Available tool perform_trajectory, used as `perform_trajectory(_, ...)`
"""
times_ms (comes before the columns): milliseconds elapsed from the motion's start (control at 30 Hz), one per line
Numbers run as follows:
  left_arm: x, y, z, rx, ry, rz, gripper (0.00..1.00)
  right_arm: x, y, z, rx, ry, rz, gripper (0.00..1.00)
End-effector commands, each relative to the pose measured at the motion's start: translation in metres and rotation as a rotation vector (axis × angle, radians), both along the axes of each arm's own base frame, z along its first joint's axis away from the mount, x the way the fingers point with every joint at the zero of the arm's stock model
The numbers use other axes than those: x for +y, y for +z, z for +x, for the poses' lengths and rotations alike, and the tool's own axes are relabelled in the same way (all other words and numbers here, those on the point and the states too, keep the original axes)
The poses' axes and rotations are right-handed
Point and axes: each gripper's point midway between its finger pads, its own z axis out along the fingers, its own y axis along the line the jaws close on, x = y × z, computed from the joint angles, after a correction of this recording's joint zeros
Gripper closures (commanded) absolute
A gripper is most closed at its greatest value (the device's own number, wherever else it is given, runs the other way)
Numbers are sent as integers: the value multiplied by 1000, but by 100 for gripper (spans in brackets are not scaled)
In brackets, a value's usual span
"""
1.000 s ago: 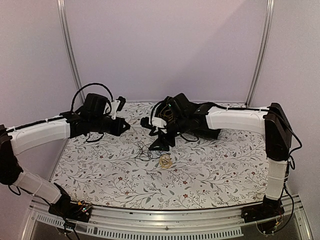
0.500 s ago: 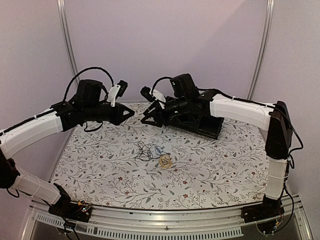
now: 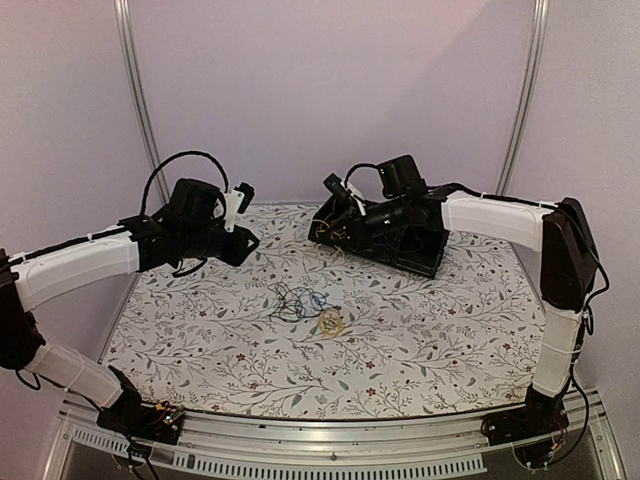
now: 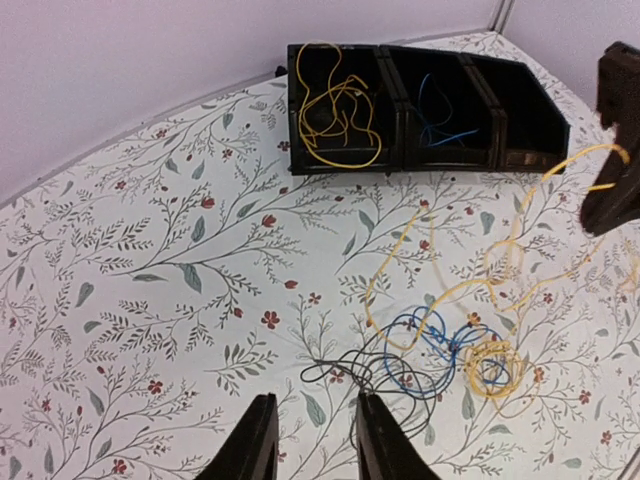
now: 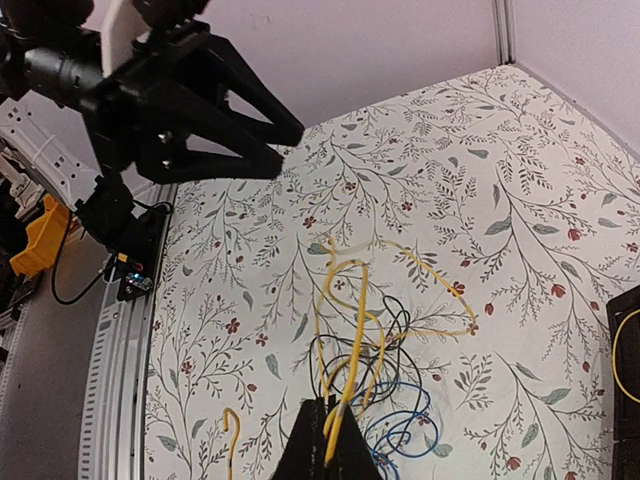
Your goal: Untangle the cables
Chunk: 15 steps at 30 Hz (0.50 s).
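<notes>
Tangle (image 3: 297, 301) of black and blue cables is lying near the middle of the counter (image 3: 200, 350), with a small yellow coil (image 3: 331, 322) just beside it toward the right edge. Right fingers (image 5: 330, 445) are pressing together on a yellow cable (image 5: 352, 350) and are holding it up near the black tray (image 4: 445, 160) at the far edge. That strand is hanging loose from the right fingers, clear of the tangle. Left fingers (image 4: 255, 445) are hovering apart above the far left part of the counter and are holding nothing. From them the tangle is lying toward the near edge and toward the right. Both arms are standing at a similar distance from the tangle, but only the left one is free, so pinning the black and blue loops is probably falling to it. One tray compartment is holding a sorted yellow cable (image 4: 335, 100), and the next a sorted blue cable (image 4: 440, 115).
</notes>
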Motion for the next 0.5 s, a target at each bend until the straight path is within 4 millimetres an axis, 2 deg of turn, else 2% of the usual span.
perform_trajectory(0,28,-51,15,20,112,135,72,-3,47,-31,-32,98,78,100)
perform_trajectory(67,36,-69,20,47,133,143,79,-6,54,-32,-44,96,75,100)
perform_trajectory(133,45,-82,24,69,161,144,95,-11,60,-30,-52,88,73,100)
perform_trajectory(167,48,-87,25,73,171,144,97,-14,64,-28,-58,83,76,100)
perform_trajectory(333,57,-82,30,52,216,112,98,-28,87,-8,-124,17,80,100)
perform_trajectory(467,58,-77,30,58,228,98,93,-38,100,29,-206,-108,52,100)
